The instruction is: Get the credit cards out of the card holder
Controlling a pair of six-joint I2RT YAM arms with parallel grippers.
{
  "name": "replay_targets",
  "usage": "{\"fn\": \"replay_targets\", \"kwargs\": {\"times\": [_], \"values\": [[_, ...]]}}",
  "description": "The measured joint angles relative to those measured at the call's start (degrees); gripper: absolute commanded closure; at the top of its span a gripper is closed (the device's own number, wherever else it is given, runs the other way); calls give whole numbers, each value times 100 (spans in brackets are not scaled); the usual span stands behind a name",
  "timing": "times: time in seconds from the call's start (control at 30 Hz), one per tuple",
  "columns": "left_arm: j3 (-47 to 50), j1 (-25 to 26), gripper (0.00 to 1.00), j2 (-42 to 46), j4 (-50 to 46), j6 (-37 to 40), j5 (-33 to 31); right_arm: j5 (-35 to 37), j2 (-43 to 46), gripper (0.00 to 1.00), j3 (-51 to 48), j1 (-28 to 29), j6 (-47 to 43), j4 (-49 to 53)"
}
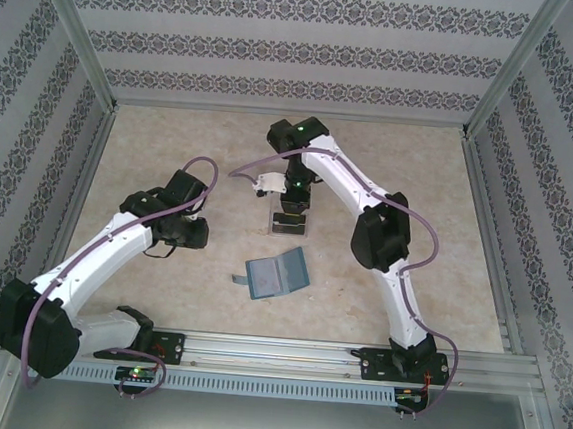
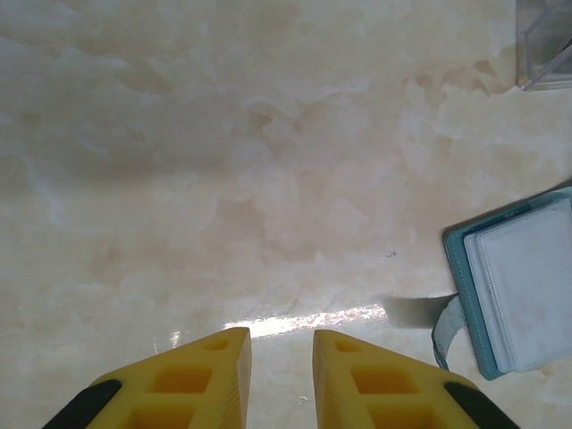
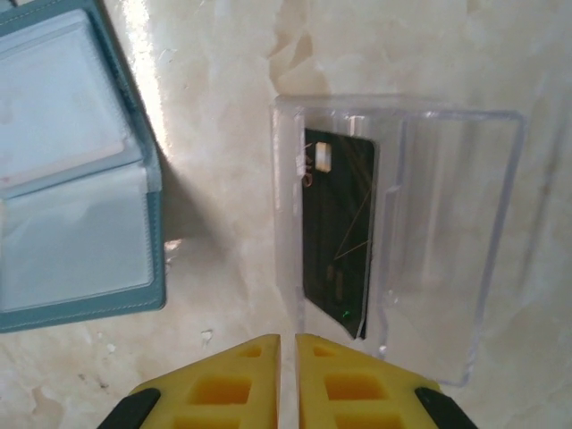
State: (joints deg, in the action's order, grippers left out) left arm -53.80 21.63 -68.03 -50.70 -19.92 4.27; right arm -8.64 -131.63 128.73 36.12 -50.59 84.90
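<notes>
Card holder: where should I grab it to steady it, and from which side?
Likely the strap tab, with the left pincer coming from the left. The card holder lies open and flat, so its faces offer no pinch; the tab sticks out toward the left arm and casts a shadow, suggesting it curls up.

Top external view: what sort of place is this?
Probably a purpose-built robot test cell, not a real room: silver aluminium frame posts hold flat panels of patterned grey-and-white wallpaper around a beige marble-look tabletop, with two white arms bolted to a metal rail at its near edge.
</notes>
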Motion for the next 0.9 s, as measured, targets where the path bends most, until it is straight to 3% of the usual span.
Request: {"fn": "replay_targets", "kwargs": {"times": [0.4, 0.67, 0.9], "values": [[0, 79, 73, -367, 306, -518, 780, -498, 1060, 84, -2315, 55, 1036, -1172], [0, 584, 73, -710, 798, -1158, 1051, -964, 1521, 78, -3635, 79, 2839, -2319], [-4, 1097, 74, -1222, 1108, -1467, 1075, -1147, 2024, 82, -5016, 79, 4170, -3331]]}}
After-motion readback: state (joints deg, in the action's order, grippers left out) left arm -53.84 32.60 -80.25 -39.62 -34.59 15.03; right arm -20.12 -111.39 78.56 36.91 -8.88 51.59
